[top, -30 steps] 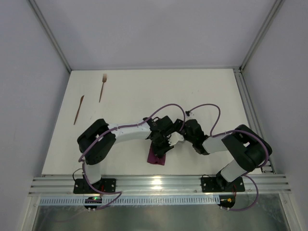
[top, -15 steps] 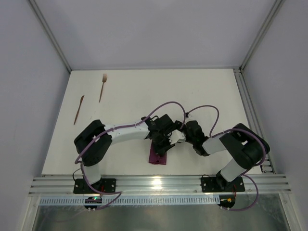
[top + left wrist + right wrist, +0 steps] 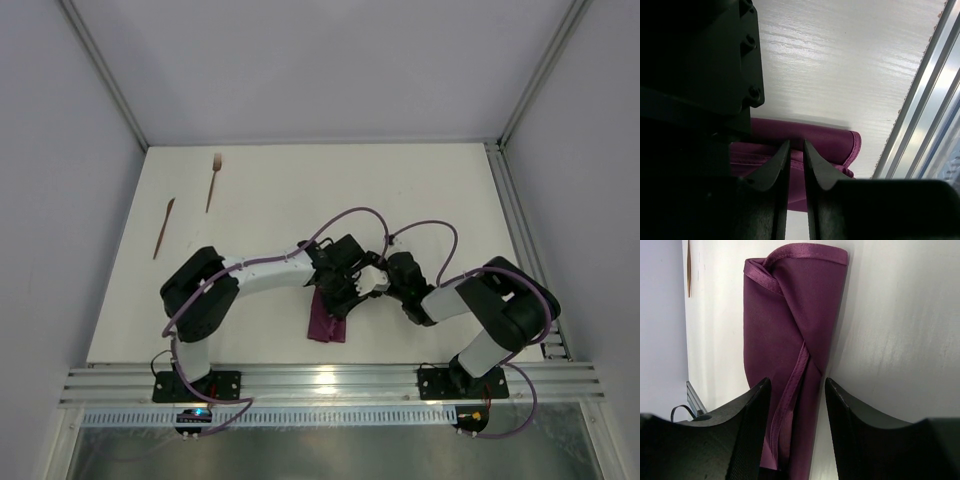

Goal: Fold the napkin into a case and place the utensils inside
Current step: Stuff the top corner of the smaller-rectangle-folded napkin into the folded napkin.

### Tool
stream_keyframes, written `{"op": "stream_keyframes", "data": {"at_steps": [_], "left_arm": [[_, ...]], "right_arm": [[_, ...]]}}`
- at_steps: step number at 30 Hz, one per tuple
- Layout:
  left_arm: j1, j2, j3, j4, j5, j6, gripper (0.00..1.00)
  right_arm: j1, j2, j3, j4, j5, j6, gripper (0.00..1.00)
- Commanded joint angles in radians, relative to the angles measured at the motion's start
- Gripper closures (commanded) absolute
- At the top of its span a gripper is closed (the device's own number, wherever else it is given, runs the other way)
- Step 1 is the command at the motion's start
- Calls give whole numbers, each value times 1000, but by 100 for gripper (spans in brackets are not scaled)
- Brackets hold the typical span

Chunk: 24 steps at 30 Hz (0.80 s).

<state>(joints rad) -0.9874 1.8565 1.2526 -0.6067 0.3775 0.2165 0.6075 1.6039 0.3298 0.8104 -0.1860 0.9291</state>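
The plum napkin [image 3: 326,322] lies near the table's front edge, folded into a narrow case [image 3: 790,315] with a stitched hem running along it. My left gripper [image 3: 338,292] is over its near end. In the left wrist view its jaws stand almost together, tips [image 3: 796,143] at a fold of the napkin [image 3: 830,142], pinching it. My right gripper [image 3: 371,284] is open, and its fingers [image 3: 756,410] straddle the case's far half without squeezing it. The utensils lie far off at the back left: the fork [image 3: 213,181] and the knife [image 3: 164,227].
Aluminium rails [image 3: 320,381] run along the table's near edge, close to the napkin, and show in the left wrist view [image 3: 922,100]. A rail [image 3: 520,240] borders the right side. Both arms' purple cables loop above the grippers.
The left gripper has shifted slightly away from the front edge, and the napkin now reaches a little farther up under it. The utensils have not moved.
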Motion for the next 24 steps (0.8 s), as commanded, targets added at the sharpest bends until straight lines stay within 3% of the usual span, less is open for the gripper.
{"op": "stream_keyframes", "data": {"at_steps": [1, 6, 13, 20, 24], "left_arm": [[3, 7, 21, 41, 18, -3, 82], [3, -86, 73, -5, 144, 14, 71], [21, -232, 102, -80, 109, 50, 66], [252, -316, -54, -81, 22, 35, 69], [279, -240, -117, -70, -19, 44, 70]], "right_arm": [[5, 22, -32, -47, 39, -10, 47], [2, 39, -25, -40, 37, -22, 47], [1, -11, 8, -114, 14, -107, 47], [-2, -36, 23, -145, -43, -159, 46], [-2, -6, 38, -140, -87, -171, 46]]}}
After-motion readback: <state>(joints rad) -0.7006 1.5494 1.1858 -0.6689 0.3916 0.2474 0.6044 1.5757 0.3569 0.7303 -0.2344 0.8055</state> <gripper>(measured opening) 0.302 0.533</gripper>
